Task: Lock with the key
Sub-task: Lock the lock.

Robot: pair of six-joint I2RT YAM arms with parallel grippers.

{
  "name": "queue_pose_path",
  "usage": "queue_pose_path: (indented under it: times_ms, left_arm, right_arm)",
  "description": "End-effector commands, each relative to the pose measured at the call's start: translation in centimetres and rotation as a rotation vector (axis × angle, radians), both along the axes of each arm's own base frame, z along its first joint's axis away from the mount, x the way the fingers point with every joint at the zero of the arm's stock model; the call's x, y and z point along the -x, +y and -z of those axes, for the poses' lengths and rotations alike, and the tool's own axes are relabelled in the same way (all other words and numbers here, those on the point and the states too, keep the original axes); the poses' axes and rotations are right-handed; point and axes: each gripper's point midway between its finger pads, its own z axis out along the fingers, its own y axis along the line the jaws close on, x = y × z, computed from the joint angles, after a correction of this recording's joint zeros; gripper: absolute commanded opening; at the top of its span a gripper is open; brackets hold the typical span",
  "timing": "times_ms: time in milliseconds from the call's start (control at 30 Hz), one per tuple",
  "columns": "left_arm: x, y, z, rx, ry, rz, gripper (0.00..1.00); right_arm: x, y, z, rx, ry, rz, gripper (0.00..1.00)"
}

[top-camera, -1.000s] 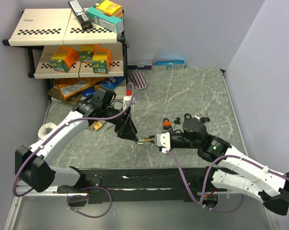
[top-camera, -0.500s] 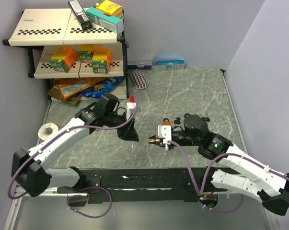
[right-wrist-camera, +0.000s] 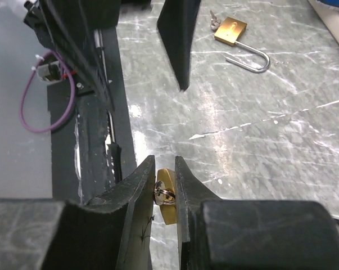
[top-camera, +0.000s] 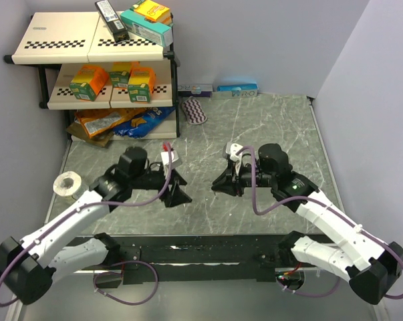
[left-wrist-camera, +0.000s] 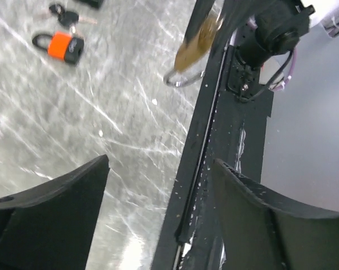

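The right end effector (right-wrist-camera: pixel 165 164) is clamped on a small brass padlock (right-wrist-camera: pixel 167 207) at lower centre, while the left end effector (left-wrist-camera: pixel 161 169) stands with its fingers apart.

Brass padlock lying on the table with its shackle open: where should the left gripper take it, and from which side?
Grip the brass padlock by its flat body, across the two plain sides, coming straight down from above. It lies flat on the table, so probably only from the top can both sides be reached. Avoid the round shackle and the key end. The left gripper is open.
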Motion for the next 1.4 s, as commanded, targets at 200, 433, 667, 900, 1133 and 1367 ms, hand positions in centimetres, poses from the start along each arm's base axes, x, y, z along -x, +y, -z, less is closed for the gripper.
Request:
queue_pose_path:
  times_ms: [200, 433, 667, 900, 1133, 1367]
  left_arm:
    - [-2.5, -3.0, -1.9, 0.250, -0.135, -0.061, 0.85]
    - [-1.3, -5.6, -4.5, 0.343, -0.209, 0.043, 0.84]
    - [0.0, -5.9, -5.8, 0.365, -0.281, 0.068, 0.72]
    - [-0.4, -6.2, -6.0, 0.367, -0.290, 0.038, 0.61]
    - [-0.1, -6.7, -6.7, 0.382, -0.290, 0.037, 0.35]
    - [0.4, -6.3, -7.0, 0.355, -0.280, 0.049, 0.01]
  right_arm:
    - [0.0, 1.6, -7.2, -0.183, -0.032, -0.045, 0.00]
    - [0.6, 1.7, -8.2, -0.207, -0.017, -0.075, 0.00]
    - [1.0, 1.8, -8.1, -0.213, -0.018, -0.097, 0.00]
    - [1.3, 2.0, -8.6, -0.234, 0.005, -0.111, 0.00]
    - [1.4, 1.9, -8.2, -0.228, 0.007, -0.111, 0.00]
    - [1.1, 1.6, -7.6, -0.179, -0.016, -0.108, 0.52]
